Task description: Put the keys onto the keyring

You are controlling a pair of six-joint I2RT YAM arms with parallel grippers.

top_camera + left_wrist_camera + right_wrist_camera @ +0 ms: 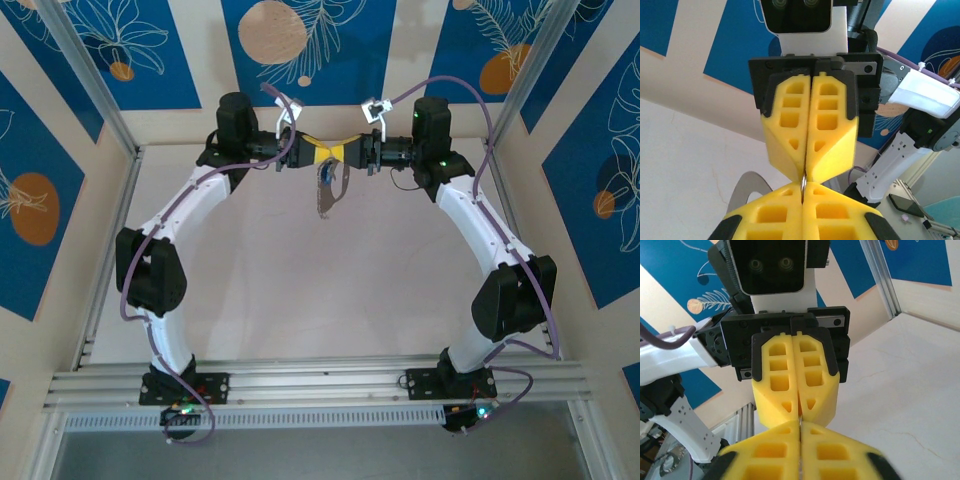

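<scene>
While blue walls (150, 50) with leaf drawings, orange dots and tan stripes stand all around, a big pale table (300, 290) lies in the middle. A silver rail (320, 372) runs along its near edge. Two white and black arms reach out from the rail and meet tip to tip above the far side. The left gripper (803, 195) has its yellow fingers pressed tight on the keyring (744, 192), pinching its thin metal ring (803, 181). The right gripper (807, 167) faces it and touches the same ring. A thin slit shows between its fingers, and I cannot tell if it grips. The grey tag hangs under the tips. A tiny blue key (327, 179) sits near the tag's top, too small to see how it hangs.
</scene>
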